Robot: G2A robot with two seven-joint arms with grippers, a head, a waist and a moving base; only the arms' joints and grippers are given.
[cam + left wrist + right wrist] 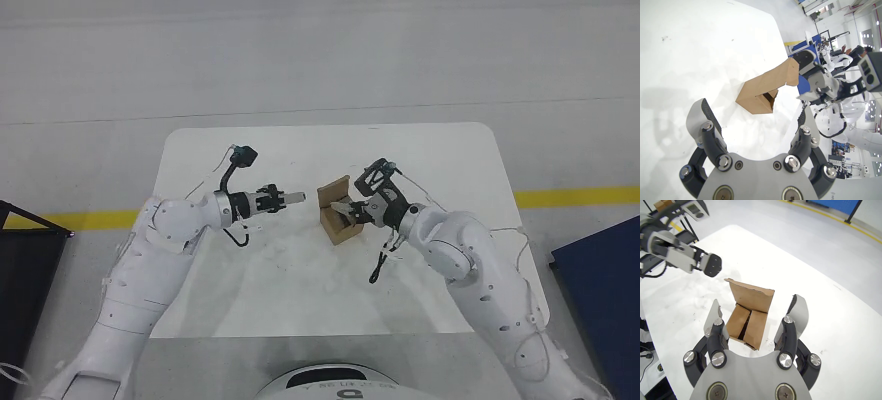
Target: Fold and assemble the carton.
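Carton (337,212) (one flap up) on the table (440,160); right gripper (756,300) spread at it, left gripper (754,107) spread nearby

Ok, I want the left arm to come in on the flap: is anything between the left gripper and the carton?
Nothing visible does. Bare table lies between the open left gripper and the carton. The right gripper, also open, is at the carton's far side, out of that path.
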